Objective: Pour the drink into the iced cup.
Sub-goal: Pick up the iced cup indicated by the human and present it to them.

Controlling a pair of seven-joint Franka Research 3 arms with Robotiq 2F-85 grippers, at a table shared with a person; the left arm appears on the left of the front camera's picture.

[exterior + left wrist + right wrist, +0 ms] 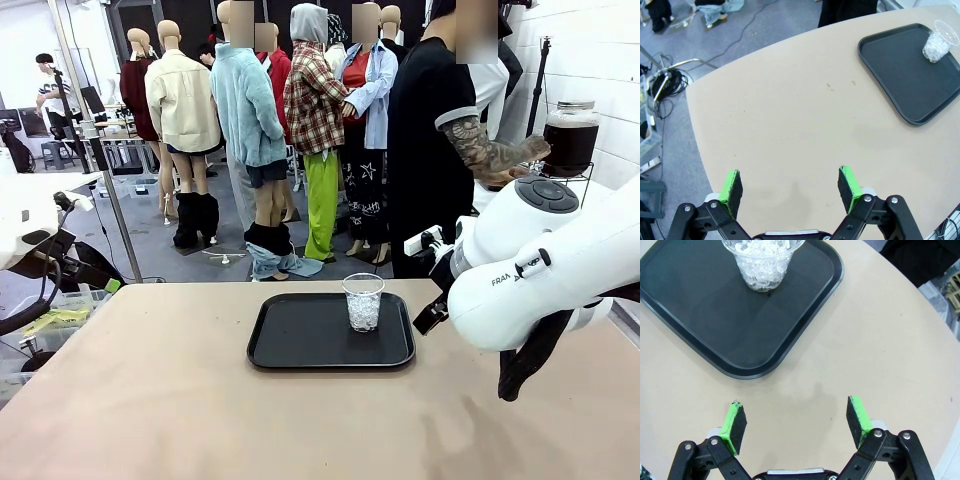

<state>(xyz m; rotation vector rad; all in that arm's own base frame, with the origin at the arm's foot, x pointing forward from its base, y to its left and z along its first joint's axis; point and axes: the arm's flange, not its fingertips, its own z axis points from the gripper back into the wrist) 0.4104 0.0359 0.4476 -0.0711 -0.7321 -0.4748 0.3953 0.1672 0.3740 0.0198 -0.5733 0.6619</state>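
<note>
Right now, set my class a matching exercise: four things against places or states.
1 clear plastic cup of ice
2 flat black plastic tray
3 lidded glass jar of dark brown drink
4 robot's left hand

A off the beige table, far right
B lying on the table
C open over bare tabletop
D standing on the tray

Pairs: 1-D, 2-B, 3-A, 4-C

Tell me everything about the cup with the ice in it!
The cup is see-through, maybe plastic, wider at the rim than the base. It stands upright with no lid, roughly half full of crushed white ice, no liquid yet. It sits near the far right corner of a black tray. Nothing else touches it.
</note>
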